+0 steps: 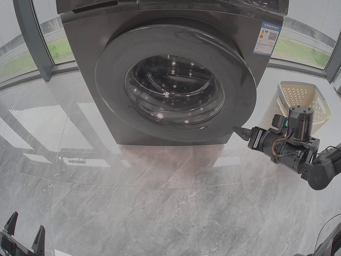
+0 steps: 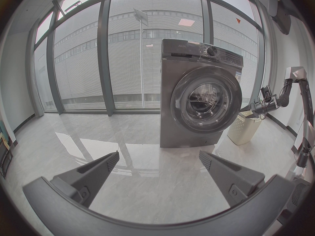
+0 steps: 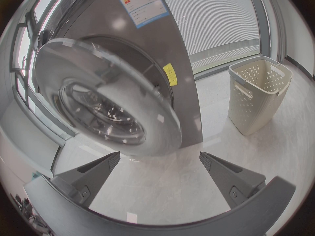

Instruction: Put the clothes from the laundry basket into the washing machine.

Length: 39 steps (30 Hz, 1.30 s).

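— Washing machine, head view: where does it stand?

— At the centre, on the grey floor, in front of the windows. Its round door faces me. The laundry basket stands on the floor just beside the machine, on my right. My right hand is at the door's lower right edge. I cannot tell from here whether a fingertip touches the door. My left hand is low on my left, well apart from the machine, with its fingers apart and nothing in them.

— And the left wrist view?

— Left hand: fingers spread wide above the floor. Farther off, the machine stands upright with the basket beside it. My right hand lies between the door rim and the basket, above the basket's top.

— The right wrist view?

— Right hand: fingers wide apart, nothing between them. The door is ajar, swung a little away from the front panel. A yellow sticker shows in the gap, and a blue label sits on the panel's upper corner. The basket is upright on the floor, apart from the machine, and its perforated inner walls are in sight.
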### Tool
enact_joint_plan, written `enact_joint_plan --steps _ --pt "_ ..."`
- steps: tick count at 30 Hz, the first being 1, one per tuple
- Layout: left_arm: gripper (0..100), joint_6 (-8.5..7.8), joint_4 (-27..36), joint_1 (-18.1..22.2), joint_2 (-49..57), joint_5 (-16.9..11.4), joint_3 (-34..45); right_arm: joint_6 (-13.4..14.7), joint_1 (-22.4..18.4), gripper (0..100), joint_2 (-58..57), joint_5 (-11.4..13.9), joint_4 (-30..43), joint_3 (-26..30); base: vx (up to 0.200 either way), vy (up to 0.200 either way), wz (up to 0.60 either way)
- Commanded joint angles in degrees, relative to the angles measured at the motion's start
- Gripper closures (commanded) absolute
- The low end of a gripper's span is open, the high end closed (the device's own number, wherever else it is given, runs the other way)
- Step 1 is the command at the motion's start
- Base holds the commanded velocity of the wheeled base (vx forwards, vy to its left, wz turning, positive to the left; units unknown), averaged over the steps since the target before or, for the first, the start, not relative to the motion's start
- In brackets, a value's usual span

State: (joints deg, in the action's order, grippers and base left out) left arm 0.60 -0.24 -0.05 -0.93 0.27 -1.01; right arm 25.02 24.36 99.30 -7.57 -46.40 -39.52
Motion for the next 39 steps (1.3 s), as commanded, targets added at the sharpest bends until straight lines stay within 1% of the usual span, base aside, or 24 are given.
enact_joint_plan --steps 1,2,4,6,8,9,10,11,21,25,31,33,39 --pt "0 0.02 -0.02 -0.04 0.66 0.00 1.01 -0.41 2.63 0 -0.87 0.01 -0.36 3.14 0.000 0.000 0.00" --pt "0 0.02 -0.02 0.05 0.66 0.00 1.01 -0.41 2.71 0 -0.87 0.01 -0.45 3.14 0.000 0.000 0.00" --pt "0 0.02 -0.02 0.05 0.75 0.00 1.01 -0.14 4.82 0 -2.10 0.28 -0.54 2.43 0.000 0.000 0.00" --pt "0 0.02 -0.02 0.05 0.66 0.00 1.01 0.03 5.44 0 -2.27 0.28 -0.62 1.11 0.000 0.000 0.00" --pt "0 0.02 -0.02 0.05 0.75 0.00 1.01 0.12 4.91 0 -2.19 0.28 -0.62 -1.87 0.100 0.000 0.00" --pt "0 0.02 -0.02 0.05 0.75 0.00 1.01 0.12 4.91 0 -2.19 0.28 -0.62 -1.87 0.200 0.000 0.00" --pt "0 0.02 -0.02 0.05 0.75 0.00 1.01 0.12 4.82 0 -2.10 0.28 -0.54 -4.51 0.200 0.000 0.00" --pt "0 0.02 -0.02 0.05 0.75 0.00 1.01 0.03 4.73 0 -2.01 0.28 -0.54 -5.39 0.200 0.000 0.00" --pt "0 0.11 -0.02 0.05 0.66 0.00 1.01 -0.14 4.65 0 -1.92 0.28 -0.54 -7.85 0.200 0.000 0.00" --pt "0 0.11 -0.02 0.05 0.66 0.00 1.01 -0.14 4.65 0 -1.92 0.28 -0.54 -9.78 0.200 0.000 0.00" --pt "0 0.19 -0.02 0.05 0.66 -0.09 1.01 -0.14 3.86 0 -2.01 0.01 -0.54 -12.16 0.000 0.000 0.00" --pt "0 0.37 -0.02 -0.04 0.66 -0.09 1.01 -0.14 3.68 0 -2.01 -0.08 -0.54 -11.98 0.000 0.000 0.00" --pt "0 0.19 -0.02 -0.04 0.66 -0.09 1.01 -0.23 3.68 0 -2.36 -0.16 -0.54 -11.81 0.000 0.000 0.00"
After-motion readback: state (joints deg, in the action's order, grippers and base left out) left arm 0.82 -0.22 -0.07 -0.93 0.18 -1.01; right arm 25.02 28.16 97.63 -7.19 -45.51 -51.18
